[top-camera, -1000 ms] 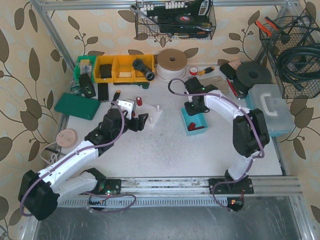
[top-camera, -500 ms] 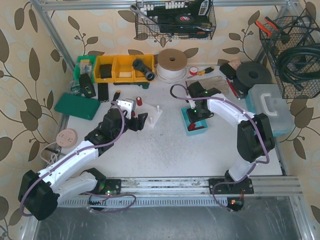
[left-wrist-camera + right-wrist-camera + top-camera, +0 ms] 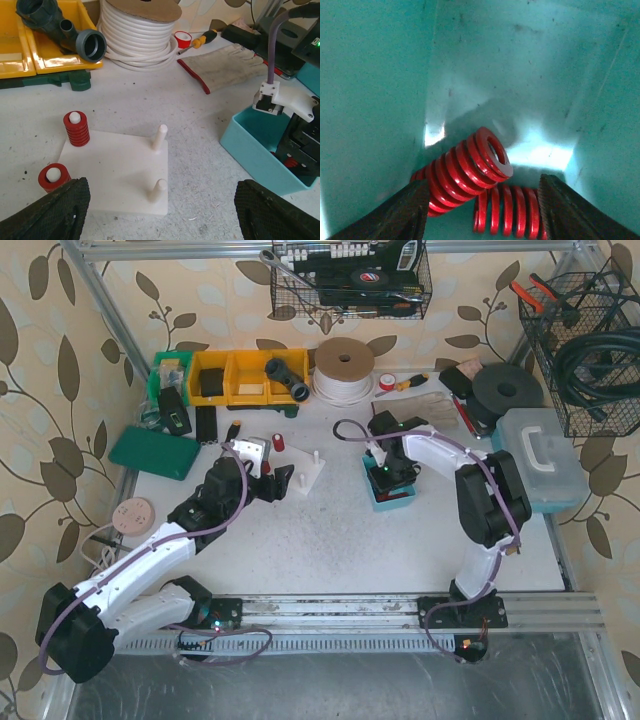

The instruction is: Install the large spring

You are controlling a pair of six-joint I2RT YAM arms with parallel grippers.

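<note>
Large spring [image 3: 465, 172] is inside the teal bin [image 3: 370, 75], down on the floor near one side wall. It lies tilted with its open end up. It sits between the fingers [image 3: 395, 217] of the right tool [image 3: 480, 215], nearer the wall-side finger. Can't tell whether that finger touches its low end. Its coils near the open end rest against a second spring [image 3: 512, 210], which looks thinner. That one lies flat on the bin floor, one end by the other finger.

Bin contents: the two red springs, with the right tool reaching down in from above. On the top cam the tool body covers most of the bin interior.

Right tool: partly open, jaws straddling both springs and clamped on neither.

Left of the bin and apart from it on the bench [image 3: 200, 165] is the white peg plate [image 3: 117, 175]. It has four pegs. The two farthest from the bin carry seated red springs [image 3: 76, 129]. The two nearest the bin are bare pegs [image 3: 160, 136].

Left tool [image 3: 160, 205]: spread wide and empty, at the plate edge away from the bin, facing the bin.

Behind and left of the bin are yellow trays [image 3: 50, 50], with a grey pipe fitting [image 3: 75, 35] lying in them.
</note>
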